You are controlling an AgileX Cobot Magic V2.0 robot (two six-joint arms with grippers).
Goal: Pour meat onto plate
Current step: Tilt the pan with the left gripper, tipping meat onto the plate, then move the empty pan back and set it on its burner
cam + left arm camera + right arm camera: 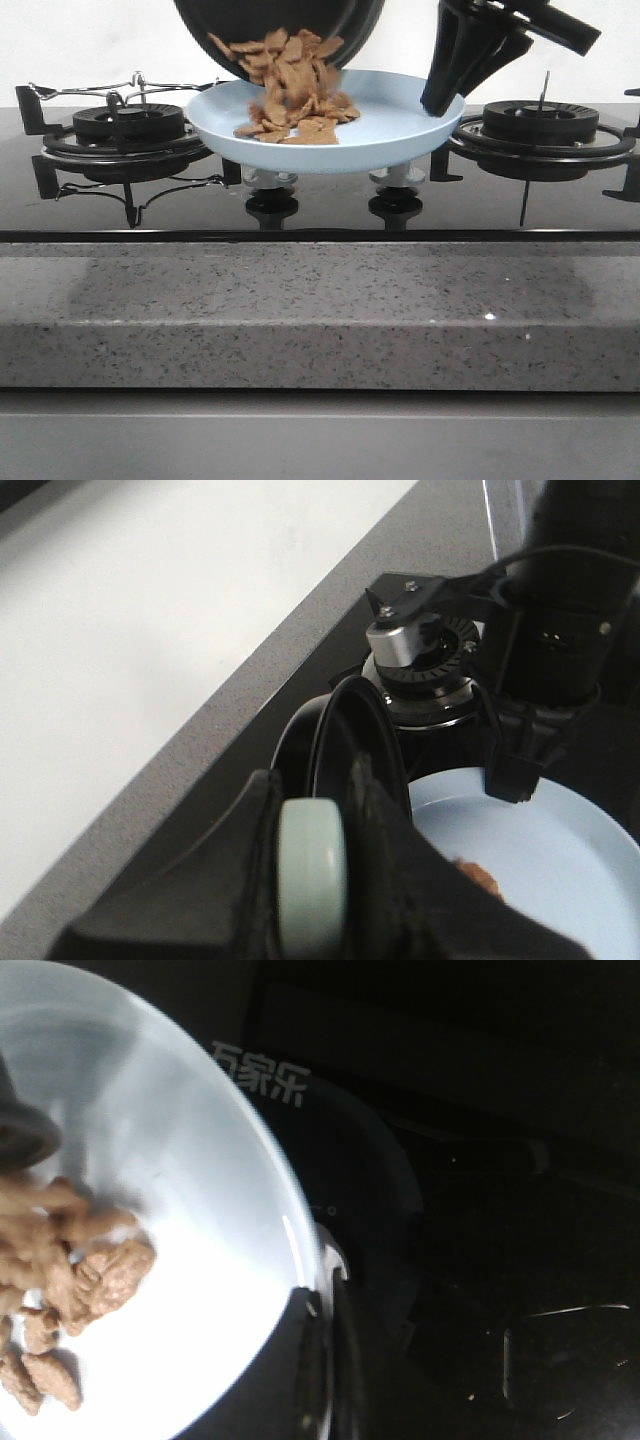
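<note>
The black frying pan [225, 30] is tilted steeply over the plate [400, 140]. The meat [295, 80] slides from the pan's lip in a brown stream onto a small heap on the plate. The pale blue plate is held up above the stove knobs. My right gripper [442, 98] is shut on the plate's right rim, which also shows in the right wrist view [325, 1360] beside the meat [90, 1270]. My left gripper [312, 815] is shut on the pan's pale green handle [312, 880]; the pan [350, 740] hangs edge-on over the plate [570, 870].
A gas burner with a wire pan support [125, 125] is at the left and another burner [540, 120] at the right. Two knobs [272, 198] [397, 198] sit under the plate. The speckled grey counter edge [320, 310] runs along the front.
</note>
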